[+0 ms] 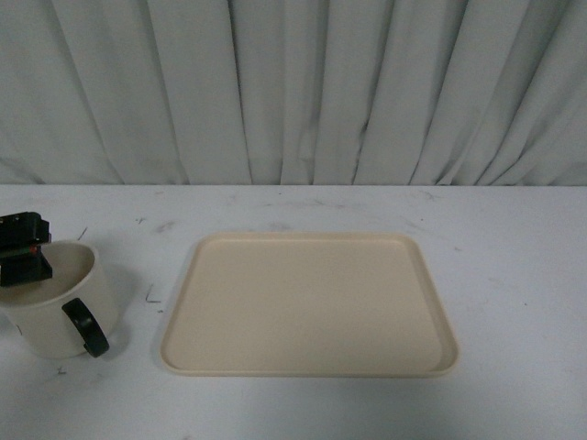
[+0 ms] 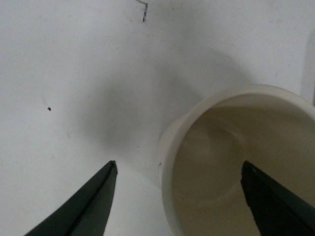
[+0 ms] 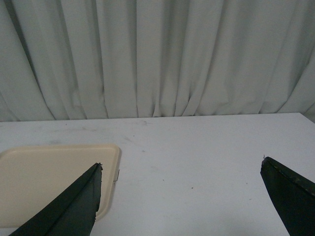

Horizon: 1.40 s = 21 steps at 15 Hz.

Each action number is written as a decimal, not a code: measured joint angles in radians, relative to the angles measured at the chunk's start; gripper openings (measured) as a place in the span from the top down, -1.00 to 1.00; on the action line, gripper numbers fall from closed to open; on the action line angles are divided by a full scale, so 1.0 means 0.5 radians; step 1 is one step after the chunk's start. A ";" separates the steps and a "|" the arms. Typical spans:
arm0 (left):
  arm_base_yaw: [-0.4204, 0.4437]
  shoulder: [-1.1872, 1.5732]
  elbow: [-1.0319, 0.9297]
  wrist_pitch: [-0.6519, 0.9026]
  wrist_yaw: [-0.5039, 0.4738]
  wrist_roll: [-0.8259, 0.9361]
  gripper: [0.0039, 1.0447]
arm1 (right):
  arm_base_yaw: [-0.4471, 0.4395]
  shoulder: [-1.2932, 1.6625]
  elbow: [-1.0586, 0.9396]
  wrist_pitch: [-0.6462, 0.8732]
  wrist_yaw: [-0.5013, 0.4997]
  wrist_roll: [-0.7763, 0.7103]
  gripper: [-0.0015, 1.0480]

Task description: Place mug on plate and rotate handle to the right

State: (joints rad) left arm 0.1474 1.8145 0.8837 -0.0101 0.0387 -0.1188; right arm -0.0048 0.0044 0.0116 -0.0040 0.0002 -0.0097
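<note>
The mug [image 1: 50, 307] sits at the plate's [image 1: 312, 302] 9 o'clock, handle [image 1: 87, 327] toward 5; left fingers [image 2: 93, 206] apart astride its rim; right fingers [image 3: 74, 206] apart.

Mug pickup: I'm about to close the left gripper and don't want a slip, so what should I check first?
1. Left gripper open: ok.
2. Its fingers straddle the mug wall, one outside, one over the inside: ok.
3. Mug upright on the table: ok.
4. Handle clear of the fingers: ok.
5. Plate bare for the mug: ok.
6. Fingers deep enough for a firm hold: cannot tell.
</note>
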 joint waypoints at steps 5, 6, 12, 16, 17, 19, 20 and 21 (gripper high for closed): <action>-0.028 -0.010 -0.004 -0.042 -0.043 -0.075 0.95 | 0.000 0.000 0.000 0.000 0.000 0.000 -0.87; -0.038 -0.044 -0.002 -0.079 -0.047 -0.078 0.95 | 0.000 0.000 0.000 0.000 0.000 0.000 -0.87; -0.513 -0.218 0.326 -0.119 -0.175 -0.118 0.95 | 0.000 0.000 0.000 0.000 -0.001 0.001 -0.87; -0.932 0.119 0.600 -0.131 -0.308 -0.240 0.95 | 0.000 0.000 0.000 0.000 0.000 0.001 -0.87; -1.003 0.201 0.642 -0.138 -0.311 -0.288 0.95 | 0.000 0.000 0.000 0.000 -0.001 0.000 -0.87; -1.102 0.326 0.689 -0.201 -0.368 -0.342 0.95 | 0.000 0.000 0.000 0.000 0.000 0.000 -0.87; -1.128 0.365 0.703 -0.237 -0.401 -0.355 0.95 | 0.000 0.000 0.000 0.000 -0.001 0.000 -0.87; -1.147 0.394 0.705 -0.257 -0.407 -0.373 0.95 | 0.000 0.000 0.000 0.000 0.000 0.000 -0.87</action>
State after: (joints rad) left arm -0.4259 2.0117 1.2362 -0.1387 -0.1650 -0.3054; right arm -0.0048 0.0044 0.0116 -0.0040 0.0002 -0.0097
